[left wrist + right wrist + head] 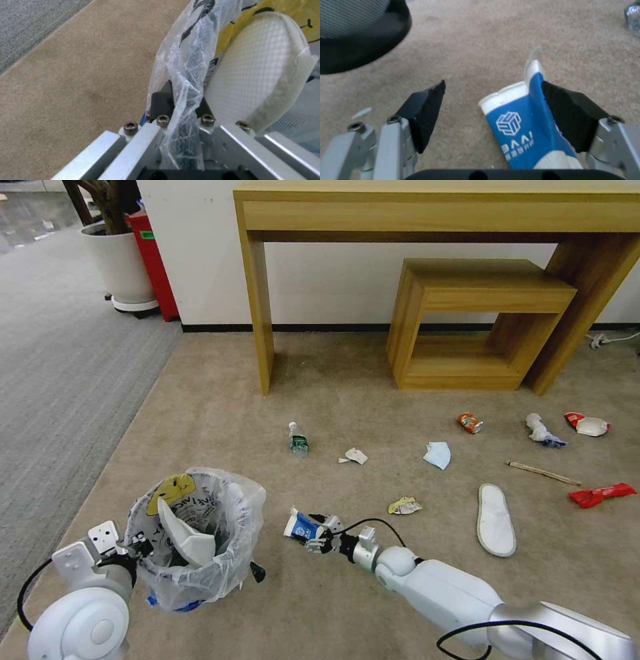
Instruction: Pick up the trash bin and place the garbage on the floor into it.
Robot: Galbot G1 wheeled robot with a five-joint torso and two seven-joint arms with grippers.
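the left gripper [137,549] was clamped on the rim of the small round black trash bin lined with a crinkly clear plastic bag [200,540], its dark pads [161,101] pinching rim and bag film between them in the left wrist view. the bin sat at the near left of the beige carpet floor [347,400], and a white fabric slipper [190,540] stood tilted inside it beside a yellow cartoon face printed on the bag. the right gripper [319,537] was low over the carpet just right of the bin, jaws wide apart around the flattened blue-and-white carton [523,130]; one black pad [568,116] lay against the carton's edge, the other stood apart from it. further out on the floor lay a green-label clear plastic bottle [297,439], a crumpled white paper scrap [355,455], a pale blue mask [438,454], a crushed orange can [470,423], a second white slipper [496,519], a thin wooden stick [543,473] and a red wrapper [603,494].
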